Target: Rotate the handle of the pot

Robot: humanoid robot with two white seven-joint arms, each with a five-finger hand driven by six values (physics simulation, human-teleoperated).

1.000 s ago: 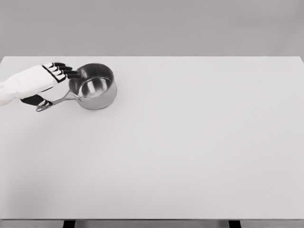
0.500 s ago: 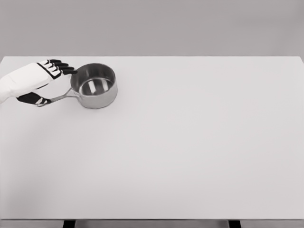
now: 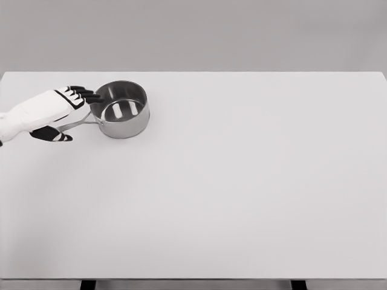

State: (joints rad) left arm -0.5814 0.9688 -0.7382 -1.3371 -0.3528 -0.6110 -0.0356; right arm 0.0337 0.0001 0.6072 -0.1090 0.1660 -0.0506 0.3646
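A small shiny steel saucepan [image 3: 121,109] sits far out on the white rectangular table [image 3: 242,193], toward eleven o'clock from where the robot stands, close to the table's back left corner. Its thin metal handle [image 3: 78,123] sticks out of the pot's wall toward about eight o'clock, so the long axis runs from the bowl down and left, straight at the incoming arm.

The white-and-black left hand [image 3: 57,112] lies right over that handle. Its dark fingers [image 3: 84,94] reach forward toward two o'clock and end just at the pot's near rim, while the thumb [image 3: 53,135] sits below the handle on the near side. The handle passes between fingers and thumb, so the hand straddles it, loosely spread rather than clenched. I cannot tell whether it actually pinches the handle or only brackets it.

The right hand is nowhere to be seen, so the left is the only one within reach. My guess is that the turn depends on this bracket: pushing sideways on the handle's outer end should swing the pot about its base.
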